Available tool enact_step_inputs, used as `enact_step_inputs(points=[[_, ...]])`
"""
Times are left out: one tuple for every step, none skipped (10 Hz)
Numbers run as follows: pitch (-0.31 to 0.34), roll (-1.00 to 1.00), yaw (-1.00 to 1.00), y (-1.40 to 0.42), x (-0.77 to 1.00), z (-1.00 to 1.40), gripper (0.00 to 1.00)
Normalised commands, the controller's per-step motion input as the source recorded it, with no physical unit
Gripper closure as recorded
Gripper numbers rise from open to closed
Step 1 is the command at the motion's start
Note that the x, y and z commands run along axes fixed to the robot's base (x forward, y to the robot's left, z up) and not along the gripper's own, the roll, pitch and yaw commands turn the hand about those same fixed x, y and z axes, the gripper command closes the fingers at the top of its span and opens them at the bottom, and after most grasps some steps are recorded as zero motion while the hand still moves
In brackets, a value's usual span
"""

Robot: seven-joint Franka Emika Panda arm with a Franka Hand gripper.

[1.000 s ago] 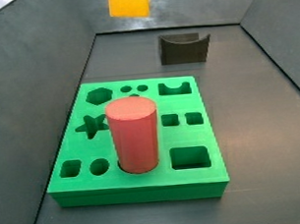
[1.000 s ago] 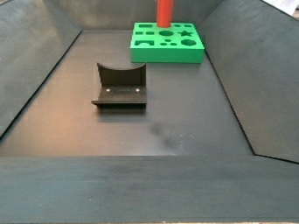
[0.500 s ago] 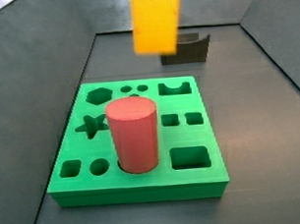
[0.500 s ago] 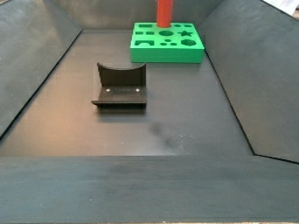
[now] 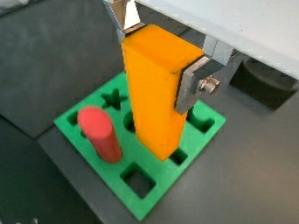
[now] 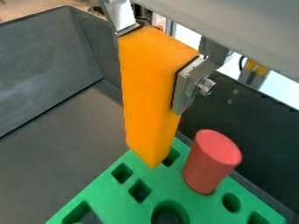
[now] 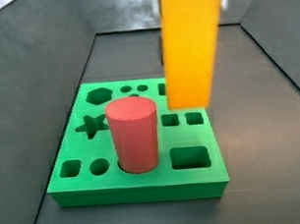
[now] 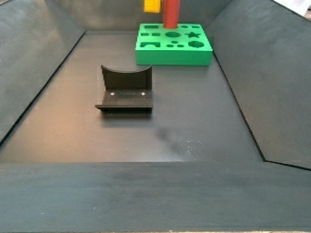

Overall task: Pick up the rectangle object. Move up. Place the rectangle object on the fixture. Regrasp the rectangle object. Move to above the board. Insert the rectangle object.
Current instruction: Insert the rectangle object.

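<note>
I hold the long yellow-orange rectangle block (image 5: pixel 158 87) upright in the gripper (image 5: pixel 158 44). The flat silver fingers (image 5: pixel 193 83) are closed on its upper part, one on each side. The block hangs in the air above the big bright green board with shaped holes (image 7: pixel 139 179), and its bottom end is not in any hole yet, I think.

My job now is to put the block into its hole. I think the big square hole on the side of the board away from the star hole fits best. To do it well, I keep the block straight up and down, line its square end up with the hole's sides, and then go down slowly. If it is turned even a little, a corner can catch on the rim.

The tall red round peg (image 7: pixel 132 135) stands in the board just beside the block's path. I must not bump it. There is open room above the board, but a grey wall stands right beside it. The small dark fixture with the notch (image 8: pixel 124 89) sits on the floor, well apart from the board, so it is not in my way.
</note>
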Motion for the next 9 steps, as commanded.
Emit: enact_step_inputs(points=[[-0.230, 0.06, 0.00, -0.50, 0.30, -0.67, 1.00], [-0.174, 0.16, 0.00, -0.44, 0.15, -0.61, 1.00], [-0.146, 0.24, 0.00, -0.41, 0.00, -0.54, 1.00], [-0.109, 0.08, 0.04, -0.29, 0.00, -0.28, 1.00], [-0.110, 0.07, 0.12, -0.41, 0.00, -0.30, 1.00], [-0.143, 0.07, 0.19, -0.49, 0.00, -0.44, 1.00], [-0.149, 0.06, 0.16, -0.37, 0.00, -0.42, 1.00], [-0.156, 0.16, 0.19, -0.15, -0.03, -0.56, 1.00], [-0.160, 0.30, 0.15, 0.00, -0.38, -0.71, 1.00]])
